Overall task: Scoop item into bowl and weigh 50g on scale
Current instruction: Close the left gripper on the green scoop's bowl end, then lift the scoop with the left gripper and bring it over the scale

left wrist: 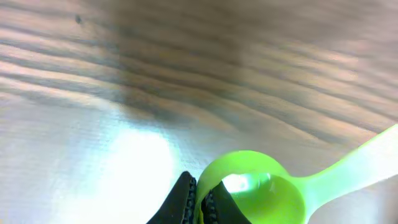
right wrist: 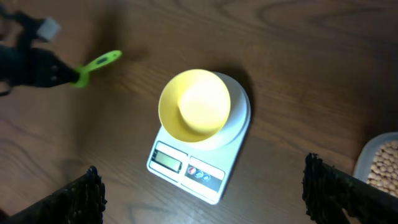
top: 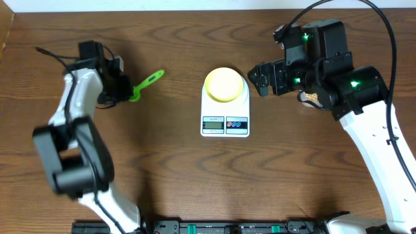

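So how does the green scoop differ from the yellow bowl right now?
The scoop is bright green with a long handle; the bowl is pale yellow and round, with no handle. The scoop is left of the scale; the bowl stands on it. The left gripper pinches the rim of the scoop's cup in shut jaws; nothing touches the bowl. Both are empty.

Dark brown wood-grain table (top: 195, 185) fills all views, pale band (top: 162, 5) beyond its far edge, bright glare patch (left wrist: 134, 165) just left of the left gripper (left wrist: 200, 194) fingers (left wrist: 183, 200).
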Controlling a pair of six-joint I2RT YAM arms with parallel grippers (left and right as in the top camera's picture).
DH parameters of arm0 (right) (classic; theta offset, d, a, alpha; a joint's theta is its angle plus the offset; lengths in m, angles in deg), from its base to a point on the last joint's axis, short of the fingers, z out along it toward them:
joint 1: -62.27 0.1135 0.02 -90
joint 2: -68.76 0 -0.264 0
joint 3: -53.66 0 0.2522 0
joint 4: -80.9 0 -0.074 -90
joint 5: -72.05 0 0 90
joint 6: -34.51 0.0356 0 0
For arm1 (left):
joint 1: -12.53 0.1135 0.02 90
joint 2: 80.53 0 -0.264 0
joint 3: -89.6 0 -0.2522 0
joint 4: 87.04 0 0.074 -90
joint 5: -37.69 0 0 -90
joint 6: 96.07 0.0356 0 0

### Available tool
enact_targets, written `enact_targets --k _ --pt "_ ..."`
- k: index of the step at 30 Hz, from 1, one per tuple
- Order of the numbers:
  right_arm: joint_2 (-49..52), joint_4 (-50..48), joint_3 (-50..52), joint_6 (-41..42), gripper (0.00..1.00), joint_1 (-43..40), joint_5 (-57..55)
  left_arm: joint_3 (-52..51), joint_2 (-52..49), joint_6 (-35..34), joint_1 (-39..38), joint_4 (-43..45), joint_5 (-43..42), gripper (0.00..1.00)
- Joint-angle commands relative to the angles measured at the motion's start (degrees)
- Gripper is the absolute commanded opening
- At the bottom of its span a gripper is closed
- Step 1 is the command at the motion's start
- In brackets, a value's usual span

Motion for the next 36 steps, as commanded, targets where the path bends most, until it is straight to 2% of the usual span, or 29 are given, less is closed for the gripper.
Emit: enact_targets --k 1,8,13,21,25,31,36 --pt "0.0 0.2 -1.2 2.8 0.99 -1.6 -0.4 1.7 10.6 3.8 -0.9 -2.8 -3.7 0.07" --pt "0.0 1.9 -1.2 -4.3 0.99 -4.1 1.7 1.7 24.8 4.2 -6.2 -5.5 -3.7 0.07" --pt "0.0 1.2 -1.2 -6.1 0.99 -4.1 1.7 1.7 30.0 4.0 -11.3 -5.5 -3.7 0.07" --pt "1.3 0.5 -1.2 -6.2 0.99 -4.1 3.7 1.6 30.4 2.5 -16.5 -5.6 -3.5 0.07" --pt "1.6 -1.6 -1.2 -7.0 0.98 -4.1 11.0 1.3 29.7 2.8 -17.0 -6.9 -3.4 0.07" --pt "1.6 -2.1 -1.2 -6.9 0.95 -4.8 22.7 1.3 29.1 7.8 -17.0 -12.5 -3.5 0.07" --pt "1.7 -2.2 -1.2 -5.8 0.96 -6.3 31.7 1.3 29.1 9.5 -17.7 -13.4 -3.5 0.07"
